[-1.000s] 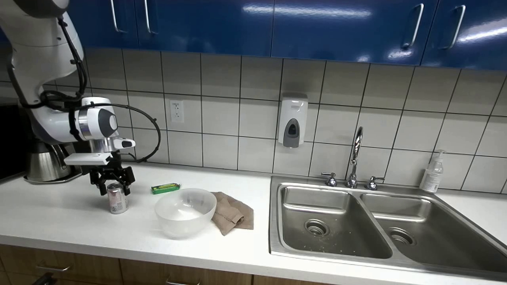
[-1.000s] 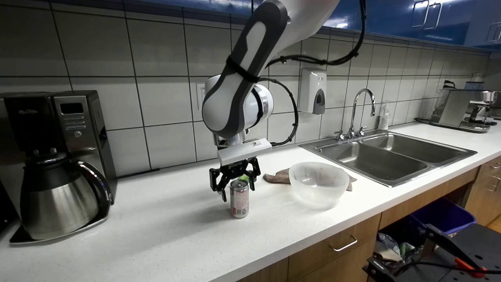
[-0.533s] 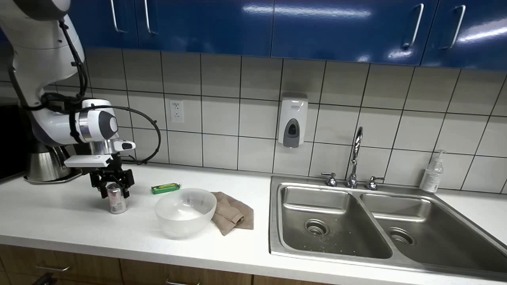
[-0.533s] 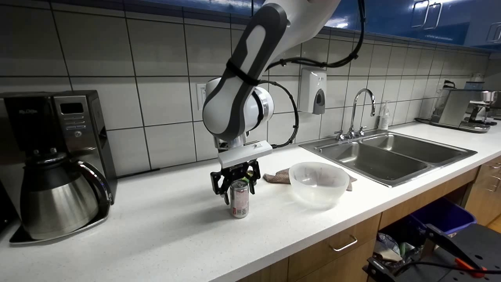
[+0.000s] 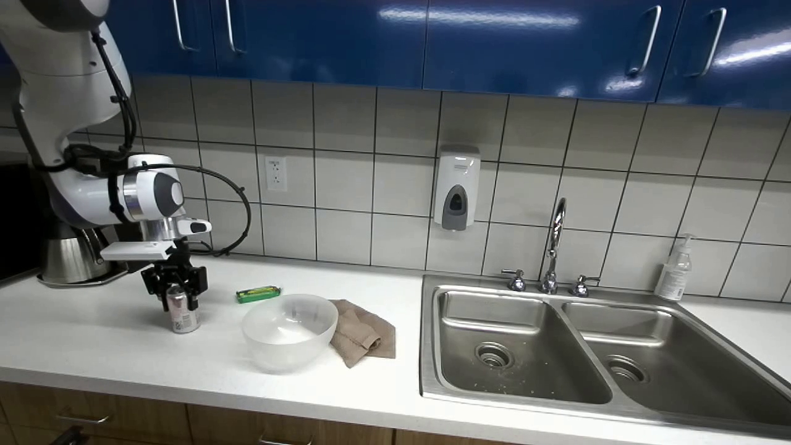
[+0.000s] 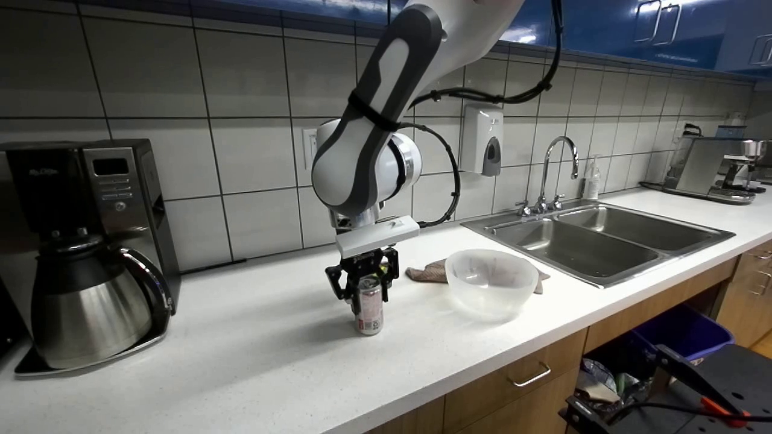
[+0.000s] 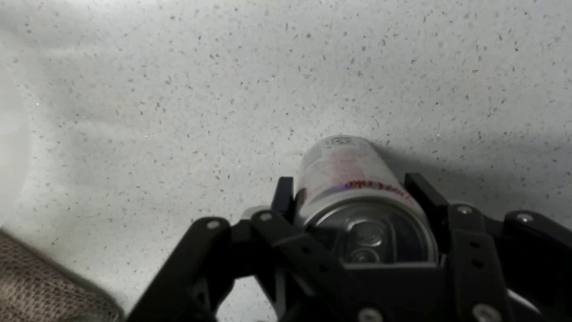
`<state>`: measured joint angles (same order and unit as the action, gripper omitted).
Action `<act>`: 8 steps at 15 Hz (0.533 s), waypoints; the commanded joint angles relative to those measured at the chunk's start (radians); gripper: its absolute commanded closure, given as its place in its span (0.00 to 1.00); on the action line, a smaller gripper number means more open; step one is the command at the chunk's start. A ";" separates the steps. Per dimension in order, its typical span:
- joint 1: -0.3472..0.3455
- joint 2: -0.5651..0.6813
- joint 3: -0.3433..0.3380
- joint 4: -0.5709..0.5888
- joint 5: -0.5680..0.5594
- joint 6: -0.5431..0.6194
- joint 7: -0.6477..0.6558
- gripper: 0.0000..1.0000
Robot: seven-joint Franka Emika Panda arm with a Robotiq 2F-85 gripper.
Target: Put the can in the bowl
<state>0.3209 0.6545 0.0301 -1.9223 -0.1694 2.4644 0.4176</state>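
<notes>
The can [image 7: 342,163], silver with pink and red print, stands upright on the white counter. My gripper [image 7: 353,192] comes down over its top with one finger pad against each side, shut on it. In both exterior views the can [image 5: 184,320] [image 6: 370,318] shows its lower part below the fingers, its base on the counter. The frosted, see-through bowl [image 5: 278,355] sits apart from the can, with nothing seen inside it. It also shows in an exterior view as the bowl [image 6: 491,301], to the right of my gripper [image 6: 370,302].
A brown cloth [image 5: 364,334] lies against the bowl, and a green packet [image 5: 258,294] lies behind it. The steel sink [image 5: 427,346] is further right. A coffee maker [image 6: 120,169] with its steel carafe [image 6: 90,307] stands on the arm's other side. The counter's front edge runs nearby.
The gripper's fingers have come together from a wide stance onto the can's sides, after the arm dropped slightly. The can has stayed in about the same place.
</notes>
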 commanded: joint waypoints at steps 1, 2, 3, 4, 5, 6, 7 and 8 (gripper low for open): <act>0.011 -0.108 -0.009 -0.062 0.018 -0.047 0.004 0.61; 0.014 -0.133 -0.011 -0.080 0.013 -0.045 0.010 0.61; 0.010 -0.165 -0.006 -0.103 0.017 -0.050 0.009 0.61; 0.006 -0.201 -0.002 -0.130 0.020 -0.054 0.008 0.61; 0.006 -0.239 -0.002 -0.160 0.018 -0.058 0.014 0.61; 0.000 -0.272 0.002 -0.183 0.020 -0.068 0.011 0.61; -0.004 -0.307 0.001 -0.210 0.016 -0.074 0.013 0.61; -0.010 -0.335 0.002 -0.231 0.016 -0.083 0.012 0.61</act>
<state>0.3209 0.4594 0.0288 -2.0441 -0.1650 2.4202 0.4176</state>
